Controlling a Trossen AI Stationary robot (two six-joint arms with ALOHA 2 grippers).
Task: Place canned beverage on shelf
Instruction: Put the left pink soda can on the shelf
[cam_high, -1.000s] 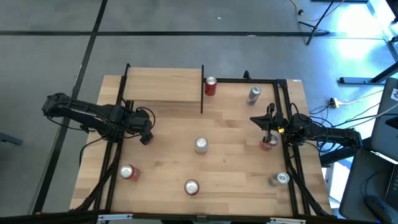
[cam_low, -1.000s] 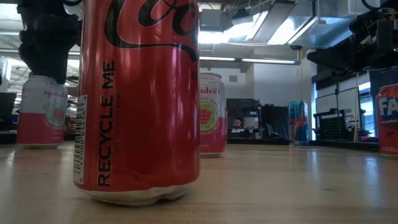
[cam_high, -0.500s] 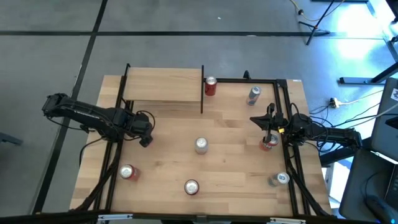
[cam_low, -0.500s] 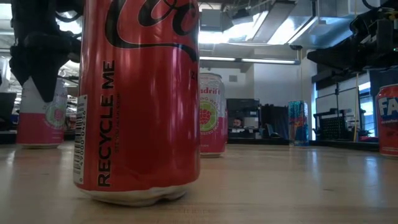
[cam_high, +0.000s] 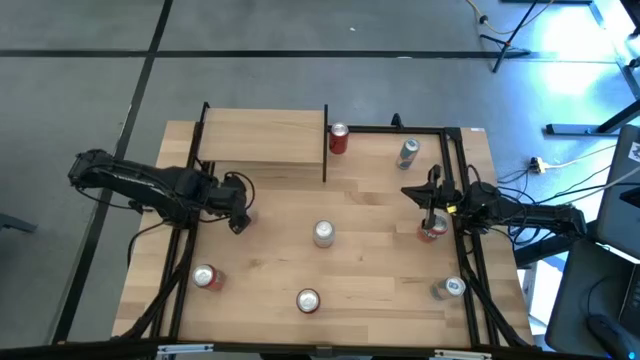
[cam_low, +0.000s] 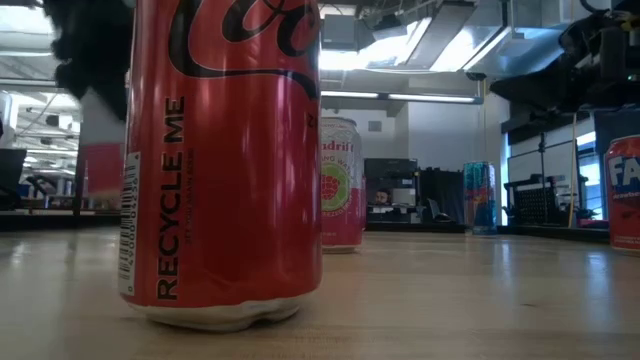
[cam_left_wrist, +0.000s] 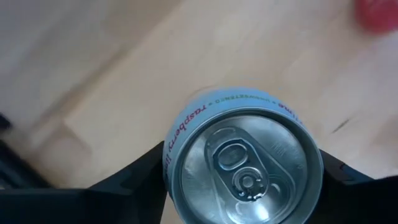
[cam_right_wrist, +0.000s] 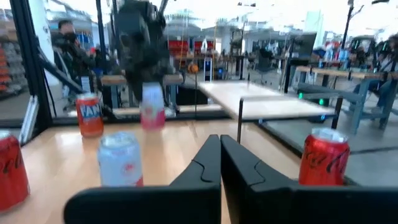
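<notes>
A pink-and-white raspberry can (cam_left_wrist: 244, 163) was pinched by the left gripper (cam_high: 238, 213) near the desk's (cam_high: 380, 250) left edge; the right gripper (cam_right_wrist: 219, 163) was pressed together.

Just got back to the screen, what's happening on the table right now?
The left gripper is shut on a pink-and-white raspberry drink can, one finger on each side. In the low view the can hangs clear of the light wooden tabletop. The small raised wooden shelf with black posts has nothing on it yet. The right gripper is shut and empty, waiting at the table's right side beside a red can. Other cans stand scattered around.
</notes>
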